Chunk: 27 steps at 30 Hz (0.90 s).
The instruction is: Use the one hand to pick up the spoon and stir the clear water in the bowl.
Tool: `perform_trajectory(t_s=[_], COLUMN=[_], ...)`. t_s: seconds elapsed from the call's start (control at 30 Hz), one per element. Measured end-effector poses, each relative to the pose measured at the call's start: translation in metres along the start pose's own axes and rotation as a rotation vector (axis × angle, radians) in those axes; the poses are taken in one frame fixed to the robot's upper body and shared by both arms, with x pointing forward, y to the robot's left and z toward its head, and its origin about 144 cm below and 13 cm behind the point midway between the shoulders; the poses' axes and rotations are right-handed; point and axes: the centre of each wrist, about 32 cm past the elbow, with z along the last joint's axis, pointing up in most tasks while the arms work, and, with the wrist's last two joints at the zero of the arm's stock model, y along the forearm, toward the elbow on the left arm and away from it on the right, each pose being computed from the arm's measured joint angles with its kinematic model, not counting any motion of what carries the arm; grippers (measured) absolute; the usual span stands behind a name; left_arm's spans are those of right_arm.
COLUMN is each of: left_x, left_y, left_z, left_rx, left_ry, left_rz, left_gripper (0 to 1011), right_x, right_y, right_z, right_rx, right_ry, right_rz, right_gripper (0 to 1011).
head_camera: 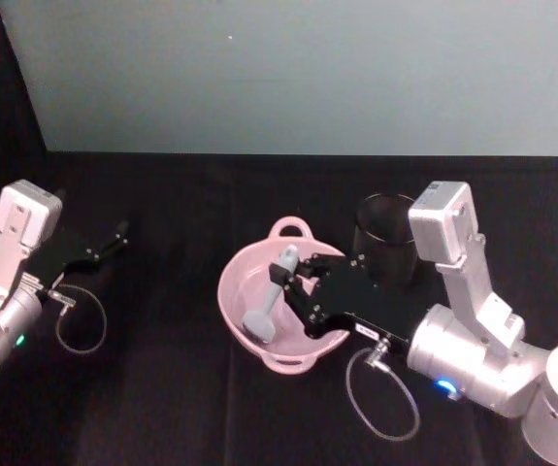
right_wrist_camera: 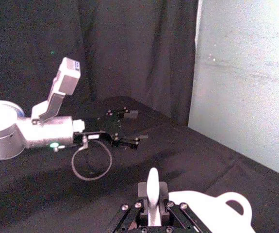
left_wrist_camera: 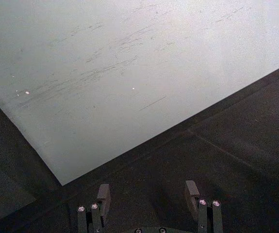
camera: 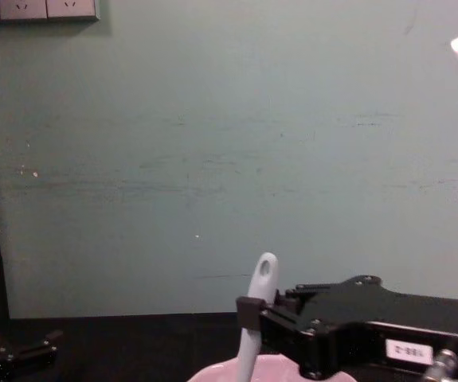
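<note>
- Black cloth covered the table from edge to edge, with a pale green wall behind it.
- Far to my left, the left gripper hovered low over the cloth, well apart from the bowl. Its wrist view showed the fingers spread wide with nothing between them.
- Just beside that gripper, a thin cable loop hung by the wrist.
- At the centre stood the pink bowl, its small loop handle on the far rim.
- Over the bowl I saw the white spoon, tilted, with its flat blade down inside the bowl and its holed end up. The chest view showed the same spoon rising above the rim.
- I could not tell whether the blade touched the bottom, nor make out any water.
- Reaching in from my right, the right gripper was clamped on the spoon's handle, above the bowl's right half.
- Behind that gripper, a black cup stood just beside the bowl.
</note>
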Motion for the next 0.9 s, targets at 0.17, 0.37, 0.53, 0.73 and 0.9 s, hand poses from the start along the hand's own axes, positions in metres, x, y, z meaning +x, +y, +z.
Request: perform_trajectory(t_s=[0.17, 0.37, 0.53, 0.73, 0.9], left_x=[0.000, 0.000, 0.000, 0.000, 0.000], left_y=[0.000, 0.000, 0.000, 0.000, 0.000], left_z=[0.000, 0.000, 0.000, 0.000, 0.000], left_rx=[0.000, 0.000, 0.000, 0.000, 0.000], left_ry=[0.000, 0.000, 0.000, 0.000, 0.000], left_rz=[0.000, 0.000, 0.000, 0.000, 0.000], left_gripper=[1011, 1011, 1011, 1011, 1011], right_x=[0.000, 0.004, 0.012, 0.024, 0.029], right_y=[0.014, 0.027, 0.035, 0.034, 0.026], right_z=[-0.002, -0.004, -0.005, -0.002, 0.001], right_rx=[0.027, 0.033, 0.027, 0.019, 0.007], right_ry=[-0.011, -0.029, -0.049, -0.077, -0.098], right_rz=[-0.036, -0.083, -0.137, -0.201, -0.220], right_gripper=[127, 129, 129, 129, 129])
